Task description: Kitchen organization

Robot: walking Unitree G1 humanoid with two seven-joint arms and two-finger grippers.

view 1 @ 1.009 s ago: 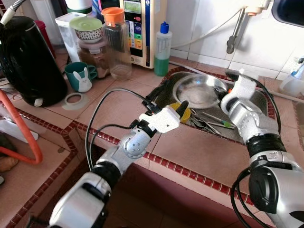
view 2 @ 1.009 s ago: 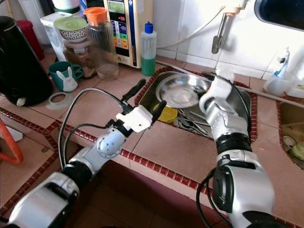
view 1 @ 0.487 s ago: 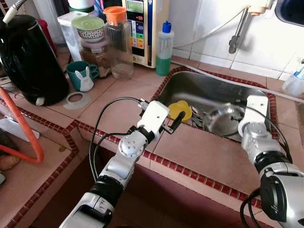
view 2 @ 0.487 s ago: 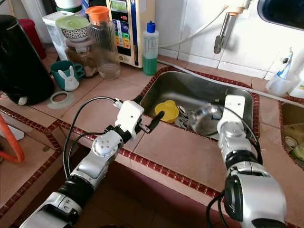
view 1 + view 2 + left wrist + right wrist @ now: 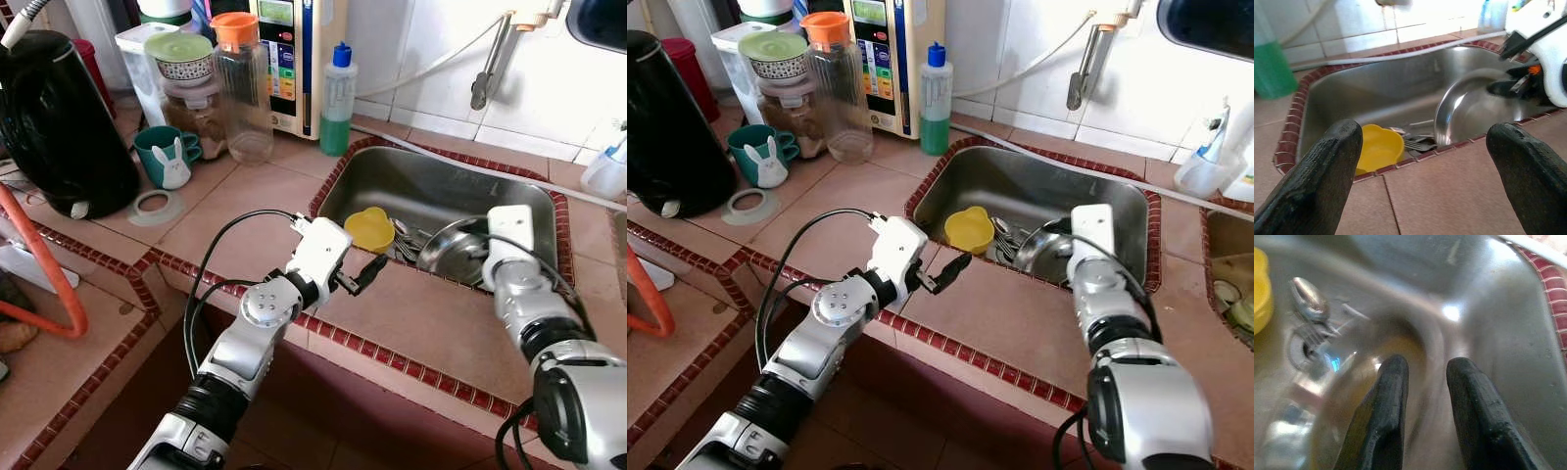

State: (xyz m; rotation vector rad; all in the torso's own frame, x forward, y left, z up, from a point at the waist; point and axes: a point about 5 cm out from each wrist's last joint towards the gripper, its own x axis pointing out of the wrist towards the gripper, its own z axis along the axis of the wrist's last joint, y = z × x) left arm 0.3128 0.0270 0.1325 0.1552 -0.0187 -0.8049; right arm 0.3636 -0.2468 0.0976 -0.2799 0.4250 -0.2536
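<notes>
The right gripper (image 5: 1422, 396) sits low in the sink (image 5: 411, 181), its two fingers (image 5: 1386, 406) drawn narrow on the rim of the steel bowl (image 5: 1469, 112). A second ago it held that bowl high at the sink's back wall; half a second ago the bowl had come down toward the front edge, and now it stands tilted on its edge against the sink's front right wall, hollow side facing the yellow cup (image 5: 370, 227). The wrist view is blurred, so the exact grip on the rim is hard to read.

The left gripper (image 5: 364, 276) hovers over the tiled counter (image 5: 245, 211) just before the sink's front edge, fingers (image 5: 1327, 171) spread wide and empty. Since the first frame it has pulled back from over the sink and dropped lower; since the last frame it has shifted only slightly.

The yellow cup lies in the sink's front left part, with forks and spoons (image 5: 407, 240) heaped between it and the bowl, none of them moved. At the counter's back left the kettle (image 5: 59, 117), bunny mug (image 5: 165, 157), jar (image 5: 240, 83) and green soap bottle (image 5: 335, 98) stand as before.
</notes>
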